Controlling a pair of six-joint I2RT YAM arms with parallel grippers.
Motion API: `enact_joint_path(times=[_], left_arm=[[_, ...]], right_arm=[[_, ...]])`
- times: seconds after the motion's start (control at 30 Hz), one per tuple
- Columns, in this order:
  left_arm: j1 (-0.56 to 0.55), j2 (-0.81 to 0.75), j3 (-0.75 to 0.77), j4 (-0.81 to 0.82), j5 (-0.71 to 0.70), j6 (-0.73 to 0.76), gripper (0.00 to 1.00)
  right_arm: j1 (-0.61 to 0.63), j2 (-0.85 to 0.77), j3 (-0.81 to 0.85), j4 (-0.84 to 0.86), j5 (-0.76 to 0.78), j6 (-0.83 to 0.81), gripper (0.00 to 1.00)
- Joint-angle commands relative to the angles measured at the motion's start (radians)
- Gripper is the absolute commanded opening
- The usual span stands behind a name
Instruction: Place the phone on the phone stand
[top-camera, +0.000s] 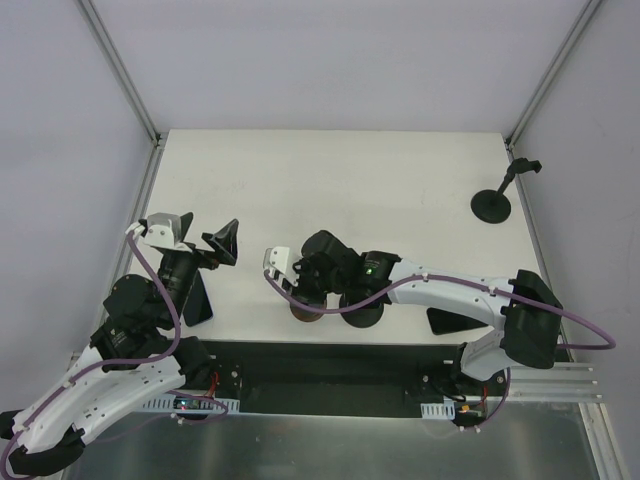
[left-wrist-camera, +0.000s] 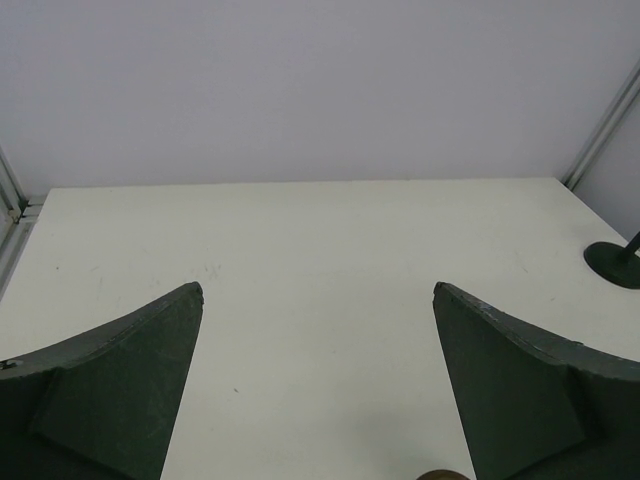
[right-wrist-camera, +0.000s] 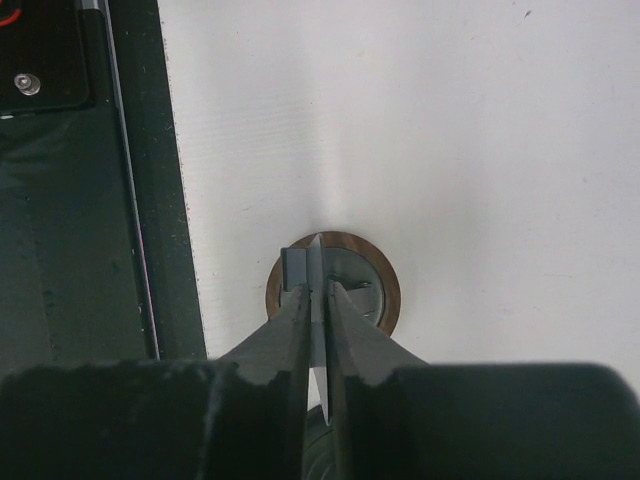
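Observation:
The phone stand (right-wrist-camera: 372, 262) is a round wooden-rimmed base with a grey metal plate in it, near the table's front edge. It shows in the top view (top-camera: 303, 313), mostly under my right gripper (top-camera: 300, 290). In the right wrist view my right gripper (right-wrist-camera: 318, 290) is shut on a thin light slab seen edge-on, which I take to be the phone (right-wrist-camera: 317, 258), held upright right over the stand. I cannot tell whether it touches the stand. My left gripper (left-wrist-camera: 318, 290) is open and empty over bare table, at the left in the top view (top-camera: 222, 243).
A black round-footed post (top-camera: 492, 205) stands at the back right and shows in the left wrist view (left-wrist-camera: 612, 262). A dark flat slab (top-camera: 197, 300) lies beside the left arm. A black strip (right-wrist-camera: 150, 200) runs along the table's near edge.

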Motion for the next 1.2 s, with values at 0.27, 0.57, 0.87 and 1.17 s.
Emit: enact_joint_path(times=[0.27,0.57,0.87,1.17], left_arm=[[0.009,0.048,0.000,0.031,0.000,0.019,0.96],[0.009,0.167,0.014,0.012,-0.127,-0.008,0.99],[0.333,0.420,0.149,-0.513,0.267,-0.421,0.99],[0.780,0.652,0.151,-0.745,0.548,-0.412,0.99]], right_arm=[[-0.007,-0.009,0.102,-0.059,0.022,-0.009,0.36],[-0.012,-0.081,0.214,-0.045,0.148,-0.008,0.71],[-0.276,-0.216,0.260,0.148,0.105,0.186,0.84],[-0.494,-0.402,-0.117,0.377,-0.134,0.281,0.85]])
